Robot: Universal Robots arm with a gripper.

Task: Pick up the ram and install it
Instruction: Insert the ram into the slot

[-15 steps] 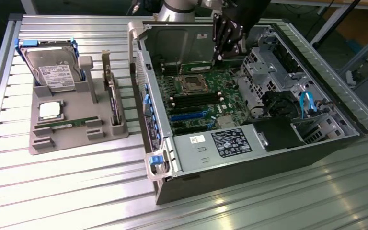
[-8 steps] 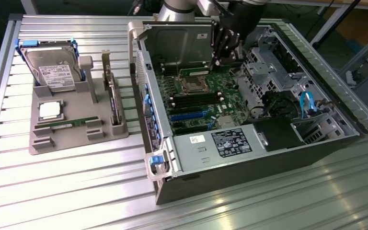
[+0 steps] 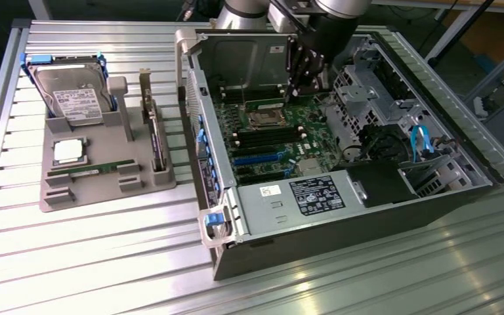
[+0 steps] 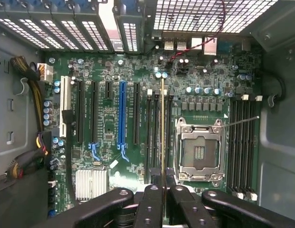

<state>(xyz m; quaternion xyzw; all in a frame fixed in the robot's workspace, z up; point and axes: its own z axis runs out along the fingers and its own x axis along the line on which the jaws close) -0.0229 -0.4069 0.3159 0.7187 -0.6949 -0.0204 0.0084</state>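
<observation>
Between fingers (image 4: 152,205): ram (image 4: 162,123), clamped by our gripper (image 4: 162,190) (edge-on to us)
Long axis: parallel to the memory slots (image 4: 149,128)
Offset: we judge the slots directly beneath

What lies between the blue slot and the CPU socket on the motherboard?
Wrist view: a black slot, then memory slots, with the ram held edge-on above them by the gripper.

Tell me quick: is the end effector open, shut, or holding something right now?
End effector: closed, holding the ram edge-on over the motherboard, beside the CPU socket.
</observation>
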